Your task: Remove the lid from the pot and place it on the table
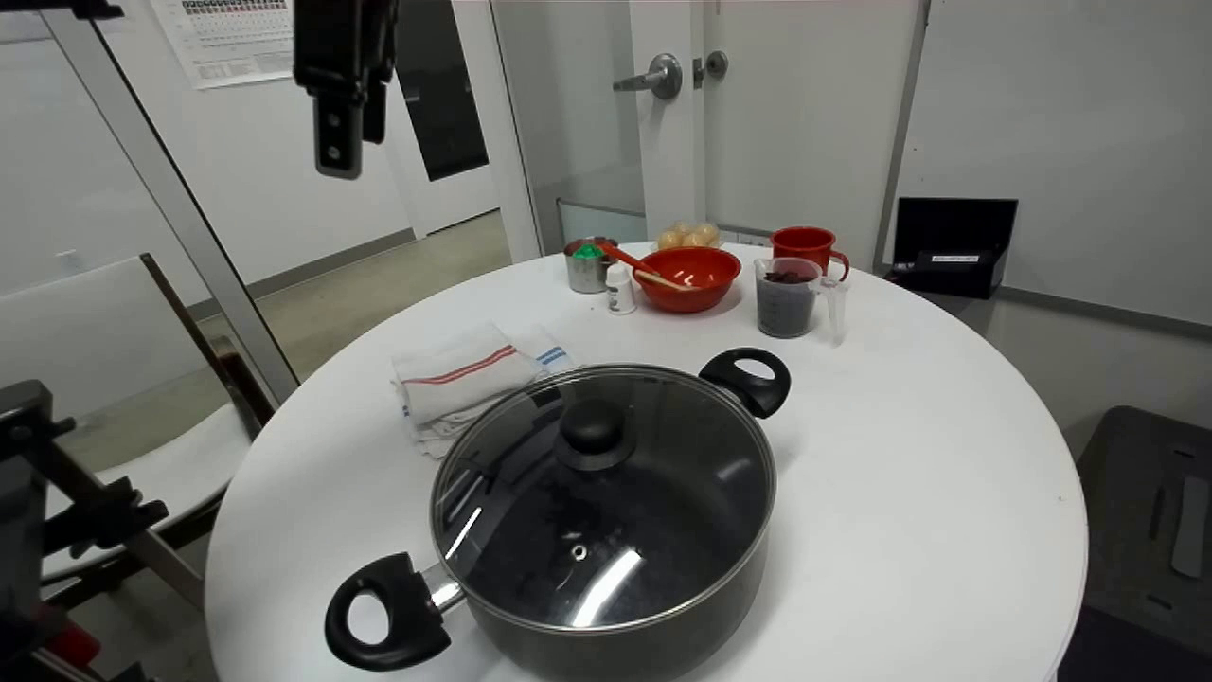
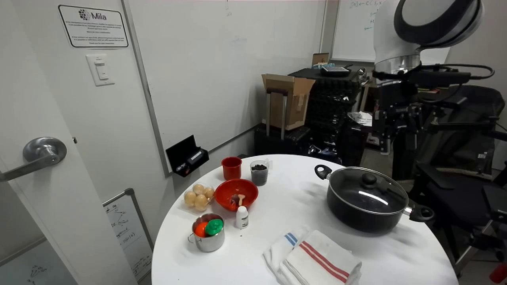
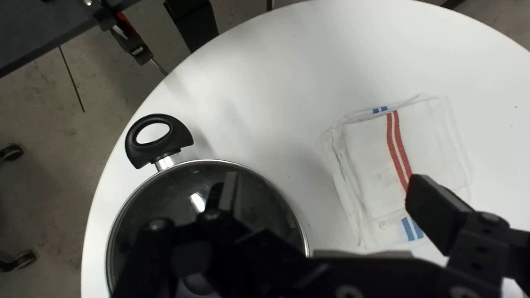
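Observation:
The clear glass lid (image 1: pixel 530 511) with its black knob (image 1: pixel 592 424) lies on the black pot (image 1: pixel 663 649) and covers it. Lid (image 2: pixel 356 192) and pot (image 2: pixel 356 219) also show in an exterior view, upright near the edge of the round white table (image 2: pixel 293 213). My gripper (image 1: pixel 358 137) is raised well above the table, apart from lid and pot; it also shows in an exterior view (image 2: pixel 398 144). In the wrist view my gripper (image 3: pixel 327 203) has its fingers wide apart with nothing between them. One finger covers part of the lid (image 3: pixel 178 194) there; the knob is hidden.
A folded towel (image 1: pixel 464 379) lies beside the pot. Across the table stand a red bowl (image 2: pixel 236 194), a red mug (image 2: pixel 231 168), a measuring cup (image 2: pixel 259 174), a metal cup (image 2: pixel 210 239), a white bottle (image 2: pixel 242 217) and several egg-like balls (image 2: pixel 199 196).

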